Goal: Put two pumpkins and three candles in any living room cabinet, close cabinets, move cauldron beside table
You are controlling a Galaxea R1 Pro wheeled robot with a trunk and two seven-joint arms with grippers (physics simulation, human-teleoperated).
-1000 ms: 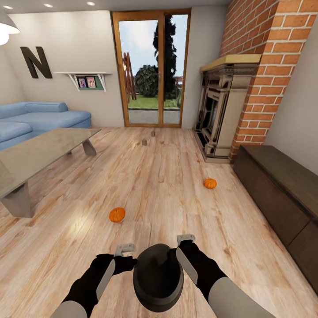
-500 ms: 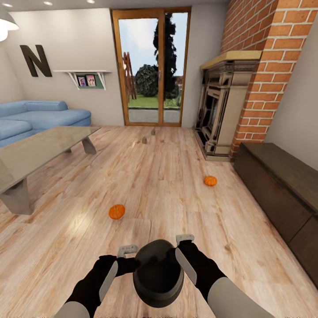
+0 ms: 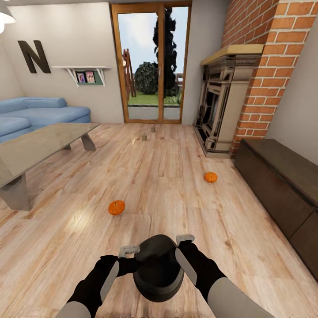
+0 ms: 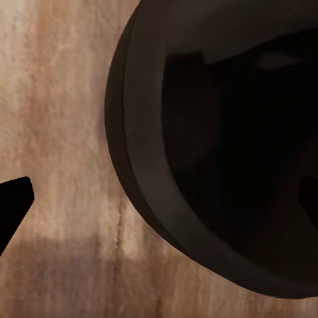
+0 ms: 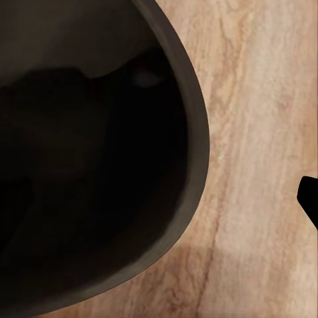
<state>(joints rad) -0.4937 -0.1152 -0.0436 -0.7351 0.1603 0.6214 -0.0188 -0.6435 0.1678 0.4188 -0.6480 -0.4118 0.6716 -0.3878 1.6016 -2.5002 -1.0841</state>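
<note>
my view has tilted downward over the last second. the cauldron (image 3: 158, 267) rides pinched between left gripper (image 3: 128, 251) and right gripper (image 3: 185, 240); whether their jaws are parted i cannot tell. the table (image 3: 31, 152) sits far left, so i'll veer that way.

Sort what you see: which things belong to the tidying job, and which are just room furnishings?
Job: cauldron, two pumpkins, candles, cabinet, table.
Furnishings: sofa, fireplace, glass door, letter N.
</note>
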